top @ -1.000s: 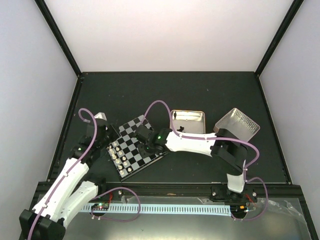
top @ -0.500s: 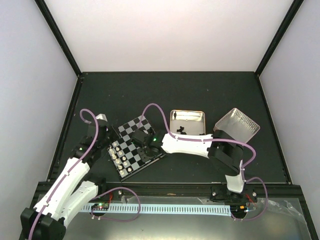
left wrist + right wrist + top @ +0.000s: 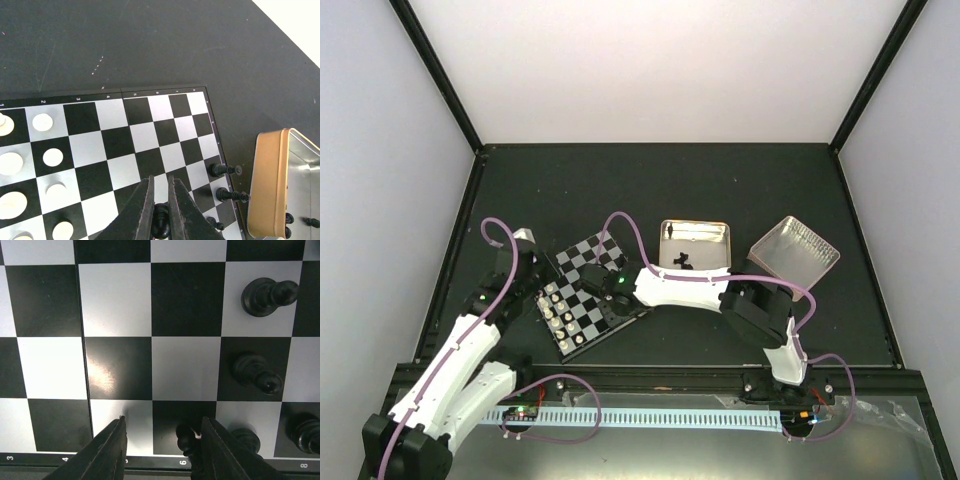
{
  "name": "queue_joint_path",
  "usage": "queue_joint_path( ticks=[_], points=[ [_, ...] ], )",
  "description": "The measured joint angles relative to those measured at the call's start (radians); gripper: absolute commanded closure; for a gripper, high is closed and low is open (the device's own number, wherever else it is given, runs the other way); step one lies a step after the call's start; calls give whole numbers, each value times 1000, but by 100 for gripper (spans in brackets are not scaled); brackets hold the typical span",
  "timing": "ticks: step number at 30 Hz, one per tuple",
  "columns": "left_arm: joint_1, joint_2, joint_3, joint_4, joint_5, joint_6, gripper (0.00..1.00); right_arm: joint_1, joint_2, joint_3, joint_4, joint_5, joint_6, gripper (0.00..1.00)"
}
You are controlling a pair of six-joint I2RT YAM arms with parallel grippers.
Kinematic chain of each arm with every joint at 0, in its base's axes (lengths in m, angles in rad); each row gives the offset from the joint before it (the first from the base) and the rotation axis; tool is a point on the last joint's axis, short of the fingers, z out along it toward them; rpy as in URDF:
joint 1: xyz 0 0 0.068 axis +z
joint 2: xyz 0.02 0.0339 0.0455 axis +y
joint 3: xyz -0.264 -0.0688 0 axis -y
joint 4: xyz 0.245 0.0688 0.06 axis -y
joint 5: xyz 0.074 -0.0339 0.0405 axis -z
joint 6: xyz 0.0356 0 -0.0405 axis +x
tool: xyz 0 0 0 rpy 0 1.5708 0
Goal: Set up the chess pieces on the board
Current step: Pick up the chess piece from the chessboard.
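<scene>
The board point(image 3: 582, 258) lies at the centre left of the table, turned at an angle. My left gripper point(image 3: 160, 179) hovers high above it, shut on a black chess piece point(image 3: 161, 220) that shows between the fingers. My right gripper point(image 3: 162, 422) hangs open just above the board's numbered edge. A small black piece point(image 3: 186, 437) leans against the inside of its right finger point(image 3: 210, 440), while the left finger stands well clear of it. Black pawns point(image 3: 265, 295) stand on squares to the right. In the top view the right gripper point(image 3: 595, 283) is over the board's middle.
Cream-white pieces point(image 3: 560, 318) line the board's near-left side. A gold-rimmed tin point(image 3: 720, 232) with a few black pieces point(image 3: 682, 262) in it sits right of the board, its lid point(image 3: 793, 250) further right. Three black pieces point(image 3: 223, 170) stand by the board edge beside the tin point(image 3: 265, 185).
My right arm has reached further left, carrying its gripper a little way across the board. The left arm has barely moved and keeps its piece.
</scene>
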Motion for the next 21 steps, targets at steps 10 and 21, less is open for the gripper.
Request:
queue_joint_path(
  ticks=[10, 21],
  points=[
    [0, 4, -4, 0, 8, 6, 97, 0, 0, 2, -11, 11, -6, 55],
    [0, 4, -5, 1, 23, 7, 98, 0, -8, -21, -18, 18, -21, 63]
  ],
)
